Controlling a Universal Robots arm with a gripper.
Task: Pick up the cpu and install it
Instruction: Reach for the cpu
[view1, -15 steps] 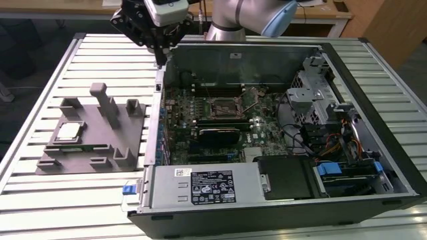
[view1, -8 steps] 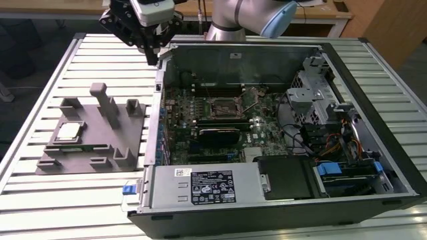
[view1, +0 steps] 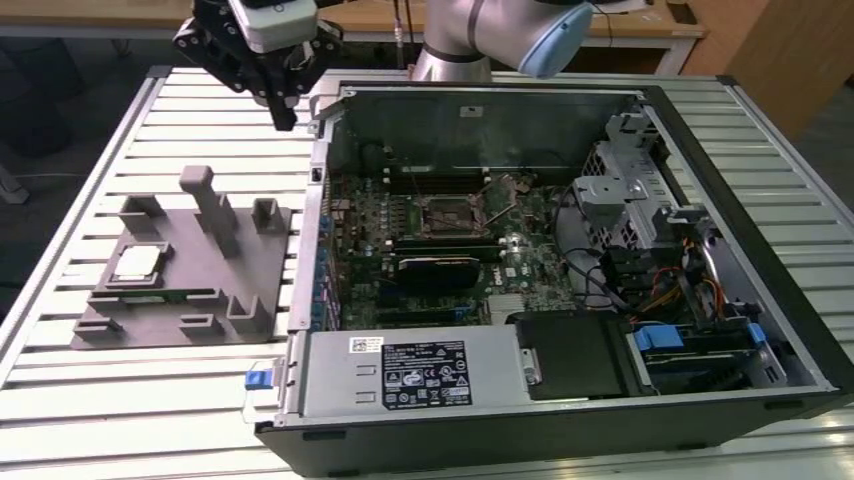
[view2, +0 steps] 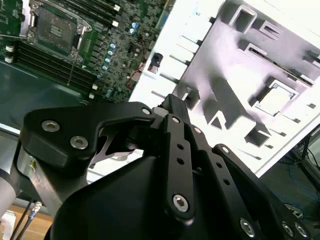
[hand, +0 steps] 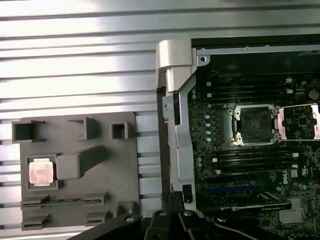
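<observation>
The cpu (view1: 138, 262) is a small silvery square chip lying flat in a recess of the grey tray (view1: 180, 320) on the exterior view's left. Both wrist views show the cpu (hand: 41, 171) (view2: 273, 98) in its tray recess. My gripper (view1: 284, 122) hangs above the slatted table, behind the tray and beside the computer case's rear left corner. Its black fingers (hand: 173, 197) are together with nothing between them, well apart from the chip. The open motherboard socket (view1: 445, 215) sits inside the case, and the first wrist view shows the socket (hand: 254, 125) with its metal frame raised.
The open computer case (view1: 747, 120) fills the middle and the exterior view's right, with a power supply (view1: 414, 372), cables and drive bays inside. Upright posts (view1: 200, 195) rise from the tray. A thin green memory stick (hand: 62, 202) lies in a tray slot. Wooden desks stand behind.
</observation>
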